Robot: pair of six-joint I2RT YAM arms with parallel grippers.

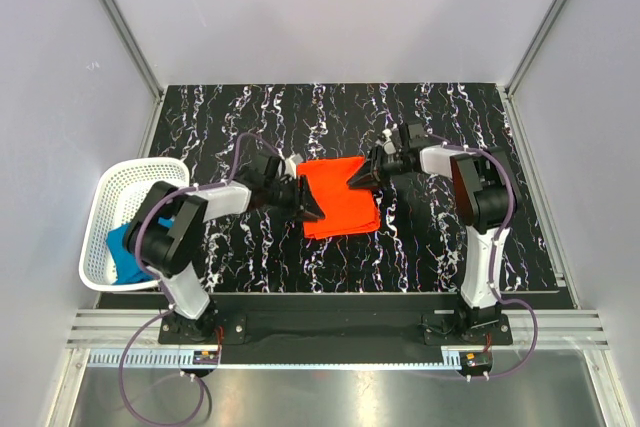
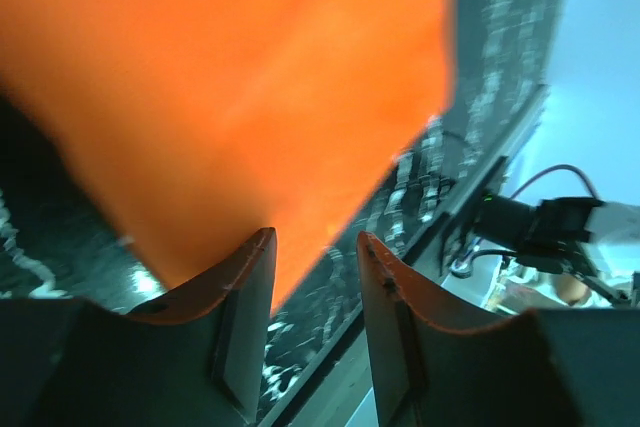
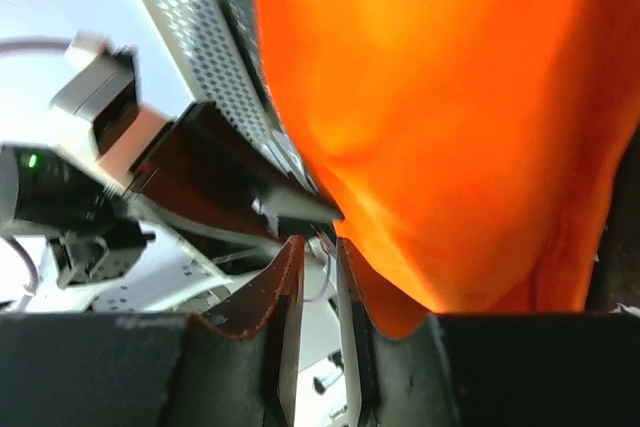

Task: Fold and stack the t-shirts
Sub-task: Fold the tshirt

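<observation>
The orange-red t-shirt [image 1: 340,202] lies folded into a small rectangle in the middle of the black marbled table. My left gripper [image 1: 315,209] sits at its left edge and is open; in the left wrist view the edge of the orange cloth shows between the fingers [image 2: 250,277]. At the shirt's upper right corner my right gripper [image 1: 357,180] is open a narrow slit with nothing in it. The orange cloth [image 3: 450,97] lies beside its right finger [image 3: 350,287]. The teal t-shirt [image 1: 122,245] lies crumpled in the basket.
A white mesh basket [image 1: 140,175] hangs over the table's left edge, close to the left arm's elbow. Grey walls enclose the table on three sides. The near table edge [image 2: 330,367] runs well clear of my left gripper.
</observation>
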